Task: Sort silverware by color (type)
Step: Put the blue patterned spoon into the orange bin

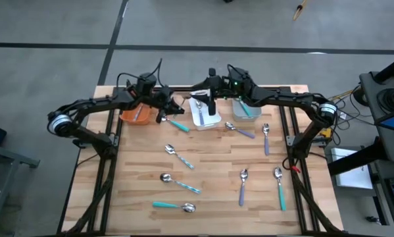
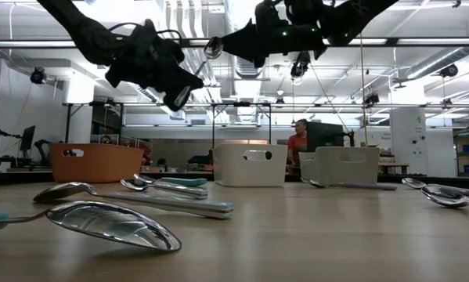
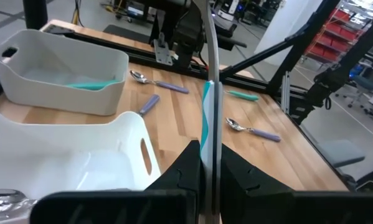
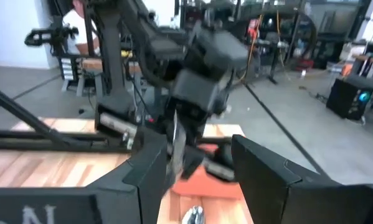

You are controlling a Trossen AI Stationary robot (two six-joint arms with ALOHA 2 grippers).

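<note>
My left gripper (image 3: 206,155) is shut on a pale teal-striped piece of silverware (image 3: 206,112). It hangs above the table's far left (image 1: 165,110), between the orange bin (image 1: 136,116) and the white bin (image 1: 205,113). My right gripper (image 4: 195,180) faces it from above the white bin (image 1: 197,97), open. The piece shows blurred in the gap between the right fingers, touching neither that I can see. Other spoons lie flat on the table, such as a teal one (image 1: 177,124) and a striped one (image 1: 179,157). My left gripper pinches the striped handle (image 3: 205,140) between its two fingers, near the handle's free end. The fingers come roughly level from the table's left. The piece is lifted clear and sticks out beyond the fingertips, slanting up toward my right gripper, its head (image 2: 213,48) high in the low view.
A grey bin (image 1: 246,109) with a teal piece stands right of the white bin. Purple pieces (image 1: 239,130) (image 1: 266,138) (image 1: 242,184) and teal ones (image 1: 279,187) (image 1: 173,206) lie scattered on the wooden table (image 1: 216,164). A person sits in the room beyond (image 2: 299,137).
</note>
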